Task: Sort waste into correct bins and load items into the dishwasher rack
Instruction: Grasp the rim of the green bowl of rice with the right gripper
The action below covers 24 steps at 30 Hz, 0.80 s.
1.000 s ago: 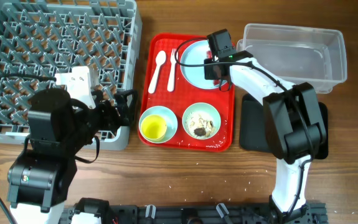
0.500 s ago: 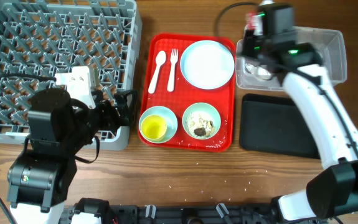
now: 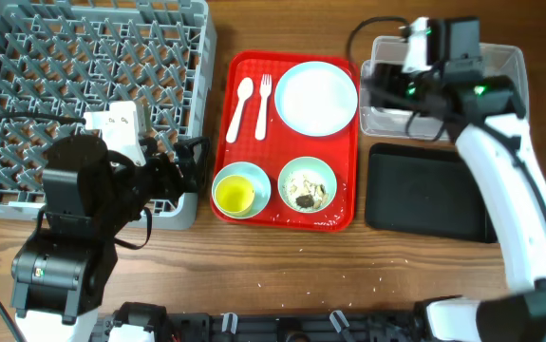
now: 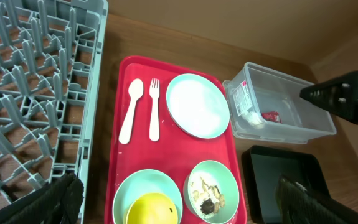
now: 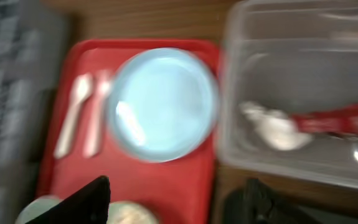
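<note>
Waste is the business just now, and two pieces of it are already binned. The red wrapper (image 4: 271, 116) and the crumpled white scrap (image 4: 248, 116) lie side by side on the floor of the clear tub (image 3: 505, 59), toward the end nearer the red tray (image 3: 254, 152).

Your right gripper (image 5: 174, 198) hangs over that tub with its jaws spread and nothing between them, so I judge this step to be the getaway after a drop. The fingers are already well above the tub's rim, so swing across. A sideways start lower down could catch the thin wall and drag the tub. The right wrist view is smeared, so trust the overhead one for clearance.

What remains of the waste is the rice-like crumbs (image 4: 207, 194) with dark bits, sitting in the right-hand bowl (image 3: 307, 184) on the red tray. They look loose and likely to scatter, so plan to tip the bowl, probably over the black tray (image 3: 424, 190), rather than pinch them.

Your left gripper (image 4: 182, 198) is spread wide and empty, beside the front corner of the rack (image 3: 64, 57).
</note>
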Motion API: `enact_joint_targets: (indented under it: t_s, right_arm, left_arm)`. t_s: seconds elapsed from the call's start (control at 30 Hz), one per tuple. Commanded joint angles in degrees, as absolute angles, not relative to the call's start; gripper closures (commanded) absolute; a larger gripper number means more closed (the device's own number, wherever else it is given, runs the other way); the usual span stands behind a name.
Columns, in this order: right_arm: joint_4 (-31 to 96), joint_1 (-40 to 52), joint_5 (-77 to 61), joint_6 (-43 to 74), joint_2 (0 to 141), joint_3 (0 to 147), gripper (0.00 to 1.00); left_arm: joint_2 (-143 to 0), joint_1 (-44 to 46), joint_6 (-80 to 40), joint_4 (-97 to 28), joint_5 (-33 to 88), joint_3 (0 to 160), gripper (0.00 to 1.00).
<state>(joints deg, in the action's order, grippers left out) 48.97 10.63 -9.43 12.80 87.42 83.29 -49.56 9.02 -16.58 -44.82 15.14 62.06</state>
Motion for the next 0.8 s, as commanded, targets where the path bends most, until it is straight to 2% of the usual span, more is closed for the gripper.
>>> enact_joint_targets:
  t_s: [0.0,0.1,0.17,0.27,0.3,0.37,0.4,0.43,0.6,0.77]
  right_arm:
    - [53.67,17.43,-13.54,14.7,87.55,83.88,0.32]
    - [63.11,22.09,-11.84,19.94,88.12,83.81,0.33]
    - [65.06,24.21,-11.92,20.1,88.14,83.15,0.33]
    - [64.42,29.91,-12.84,21.23,88.42,81.58,0.43]
    - [63.31,32.03,-12.25,22.76,88.6,80.4,0.48]
    - [59.48,36.23,-8.56,26.35,89.54,77.3,0.51]
    - [54.72,39.59,-2.83,30.59,90.98,73.73,0.59]
    - [52.51,40.49,-0.71,32.16,91.77,72.38,0.6]
    - [40.88,41.34,1.3,32.53,99.79,69.63,0.62]
    - [37.45,41.36,-0.99,32.99,105.97,69.63,0.63]
  left_arm:
    - [-49.3,9.21,-15.4,-44.66,16.03,63.11,0.0]
    - [-49.3,9.21,-15.4,-44.66,16.03,63.11,0.0]
    - [-49.3,9.21,-15.4,-44.66,16.03,63.11,0.0]
    - [-49.3,9.21,-15.4,-44.66,16.03,63.11,0.0]
    - [-49.3,9.21,-15.4,-44.66,16.03,63.11,0.0]
    - [-49.3,9.21,-15.4,-44.66,16.03,63.11,0.0]
    - [-49.3,9.21,-15.4,-44.66,16.03,63.11,0.0]
    - [-49.3,9.21,-15.4,-44.66,16.03,63.11,0.0]
    - [-49.3,9.21,-15.4,-44.66,16.03,63.11,0.0]
    - [-49.3,9.21,-15.4,-44.66,16.03,63.11,0.0]
